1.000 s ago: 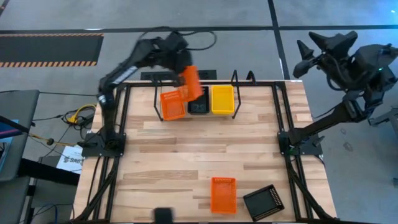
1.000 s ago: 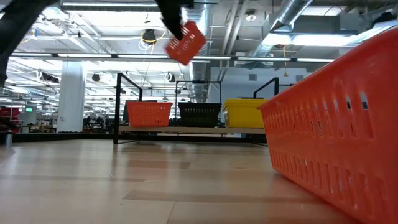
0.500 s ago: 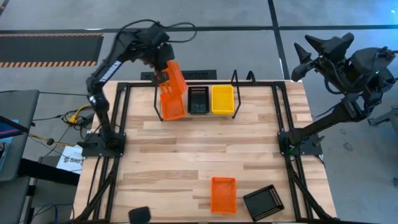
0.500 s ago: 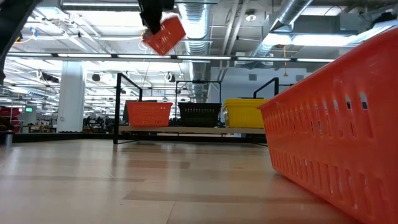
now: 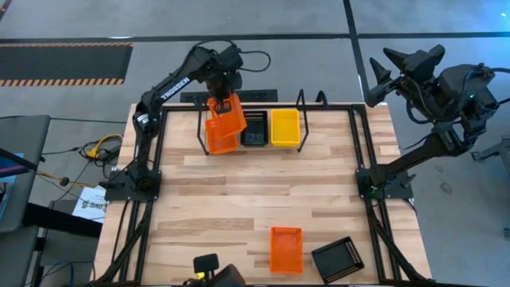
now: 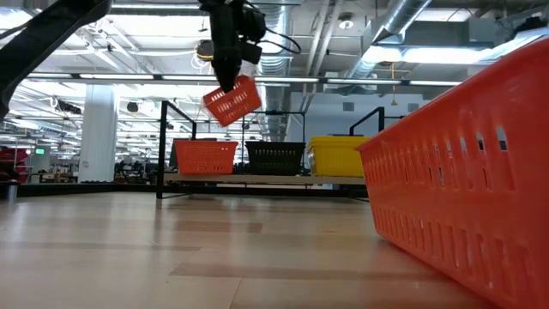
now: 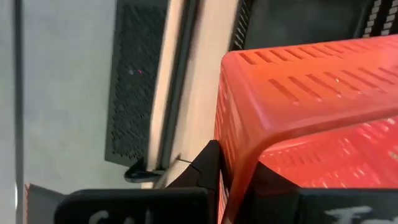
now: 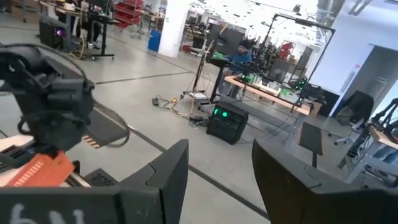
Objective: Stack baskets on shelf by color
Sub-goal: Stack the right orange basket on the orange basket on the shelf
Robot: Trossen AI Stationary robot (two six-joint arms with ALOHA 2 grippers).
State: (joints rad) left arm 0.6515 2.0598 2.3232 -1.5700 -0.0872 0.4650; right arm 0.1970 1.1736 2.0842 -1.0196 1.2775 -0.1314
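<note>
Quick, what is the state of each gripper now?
Left gripper: closed on an orange basket, held above the shelf.
Right gripper: open, holding nothing, raised off the table's far right corner.

A red-orange plastic mesh basket (image 5: 225, 116) with slotted walls hung tilted in the dark left claw (image 5: 221, 100). On the thin black metal tube shelf (image 5: 301, 102) sat a red-orange basket (image 5: 218, 139), a black mesh basket (image 5: 255, 129) and a yellow solid-walled bin (image 5: 284, 127). On the pale, striped wooden table (image 5: 239, 199) lay another red-orange basket (image 5: 286, 249) and a black perforated basket (image 5: 338, 258). The floor strip (image 5: 64, 62) carried orange-and-black hazard stripes.
</note>
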